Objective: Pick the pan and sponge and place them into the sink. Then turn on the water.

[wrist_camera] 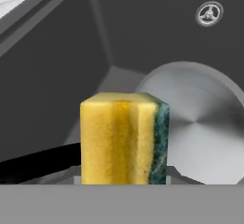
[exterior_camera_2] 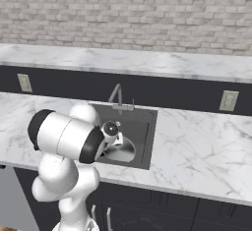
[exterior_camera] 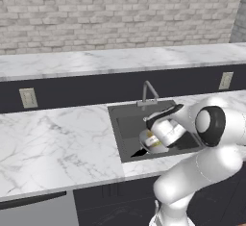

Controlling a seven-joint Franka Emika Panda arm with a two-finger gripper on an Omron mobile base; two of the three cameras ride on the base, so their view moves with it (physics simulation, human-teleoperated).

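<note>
From the left base view I see a white marble counter (exterior_camera: 57, 143) running under a pale brick wall (exterior_camera: 120, 13), with a dark backsplash band and a raised marble ledge between them. A wall outlet (exterior_camera: 28, 97) sits on that band to the left and another to the right. The sink (exterior_camera: 126, 129) is a dark square basin let into the counter, its arched faucet (exterior_camera: 148, 91) at the far edge. My arm reaches over the basin from the near right, and the hand hangs low inside it; a sliver of yellow shows there, which I take to be the sponge (exterior_camera: 150, 139), though the wrist covers most of it.

From the right base view, the same counter stretches wide to the right of the sink (exterior_camera_2: 146, 141), bare marble there. Here the pan (exterior_camera_2: 123, 151) is plain: a silver disc lying on the basin floor, toward the near side, partly behind my forearm. The faucet (exterior_camera_2: 116, 95) stands at the far rim.

In the hand view the sponge (wrist_camera: 123, 139) is close up, a yellow block with a green scouring face on its right side, standing between my fingers, so the gripper (wrist_camera: 123, 180) looks pinched on it; the tips themselves are hidden behind the block. Beyond it lies the pan (wrist_camera: 200, 132), with its black handle (wrist_camera: 38, 163) running left, and the round drain (wrist_camera: 208, 13) farther off on the sink floor.
</note>
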